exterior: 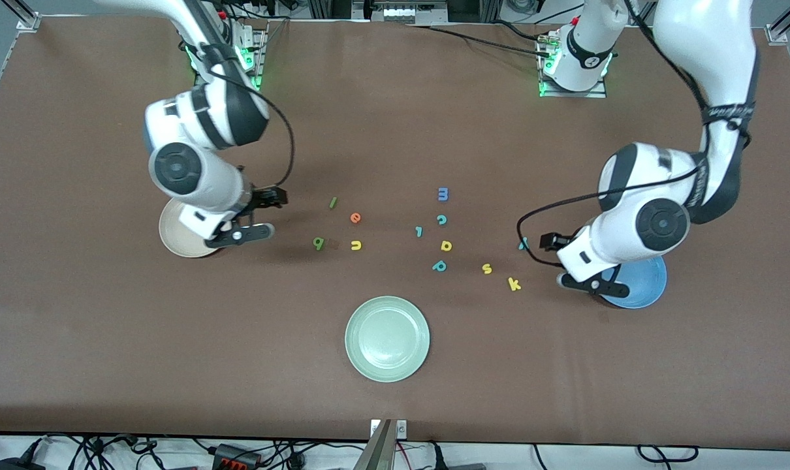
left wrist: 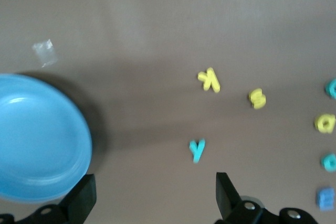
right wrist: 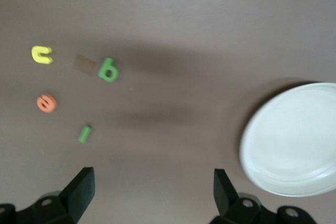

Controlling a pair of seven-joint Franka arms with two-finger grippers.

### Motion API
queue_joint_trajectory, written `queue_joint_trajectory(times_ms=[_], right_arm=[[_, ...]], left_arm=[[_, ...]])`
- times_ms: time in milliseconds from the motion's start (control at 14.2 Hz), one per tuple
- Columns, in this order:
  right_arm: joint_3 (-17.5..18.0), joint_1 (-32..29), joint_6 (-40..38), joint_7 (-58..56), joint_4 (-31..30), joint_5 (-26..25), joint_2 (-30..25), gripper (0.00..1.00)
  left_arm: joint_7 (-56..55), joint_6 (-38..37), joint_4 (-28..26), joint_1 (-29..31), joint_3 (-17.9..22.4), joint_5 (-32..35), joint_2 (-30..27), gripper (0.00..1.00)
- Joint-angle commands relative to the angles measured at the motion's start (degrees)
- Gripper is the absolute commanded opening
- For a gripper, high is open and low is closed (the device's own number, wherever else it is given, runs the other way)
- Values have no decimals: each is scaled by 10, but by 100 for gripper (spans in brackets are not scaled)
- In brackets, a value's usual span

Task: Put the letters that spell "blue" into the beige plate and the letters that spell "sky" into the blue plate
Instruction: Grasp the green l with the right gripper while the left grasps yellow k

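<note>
The "blue" letters lie together: dark-green l, orange e, light-green b and yellow u. My right gripper hovers open and empty between them and the beige plate. Yellow s, yellow k and teal y lie beside the blue plate, which the left arm partly hides. My left gripper is open and empty between y and that plate.
A pale green plate sits nearer the front camera, mid-table. Other letters lie in the middle: blue m, teal c, teal l, a yellow d-shaped letter and teal p.
</note>
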Motion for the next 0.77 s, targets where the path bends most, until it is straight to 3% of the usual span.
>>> queue_joint_trajectory(times_ms=[0,211,351,703], right_arm=[[-4,44,62,105,-33,4,13,100],[-3,72,138,197,-72,48,28,100],[-4,86,180,213,-94,90,36,100],[-4,117,214,279,-96,94,76,82]], left_arm=[[-72,74,2,-16,2,-9,34,100],[-117,154,1,-26,1,-8,85,100],[-127,158,1,-30,0,-9,98,100],[-128,187,2,-45,0,-9,126,99]])
